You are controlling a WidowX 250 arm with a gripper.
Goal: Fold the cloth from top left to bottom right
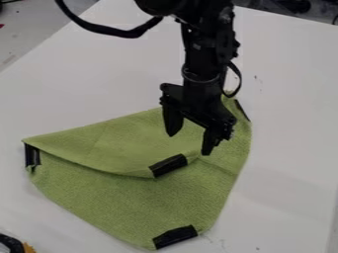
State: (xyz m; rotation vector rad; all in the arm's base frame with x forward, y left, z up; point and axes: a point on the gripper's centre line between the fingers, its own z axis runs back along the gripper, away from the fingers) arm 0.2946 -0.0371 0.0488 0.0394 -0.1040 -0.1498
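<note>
Green cloth (125, 197) lies on the white table (290, 99), partly folded over itself, across the middle and lower left of the camera view. Its upper layer, the flap (105, 146), spreads down from the long back edge, and its free edge curves from the left corner toward the middle of the cloth. A black strip (168, 165) marks the flap's front corner, which rests well short of the cloth's bottom corner, where another black strip (175, 237) sits. Two more dark patches mark the sides: one at the left corner (31, 155), one at the upper right corner (242, 109).

The black gripper (190, 143) hangs over the back part of the cloth, its jaws open, with the two fingers spread well apart and pointing down. One fingertip is above the flap; the other is near the flap's front strip, up and to the right of it in the view. Whether either tip touches the fabric cannot be told. The arm (204, 54) comes in from the top edge, a black cable (109, 30) looping out to the left. At the lower left edge sits a black and orange object (12, 243), partly cut off.
</note>
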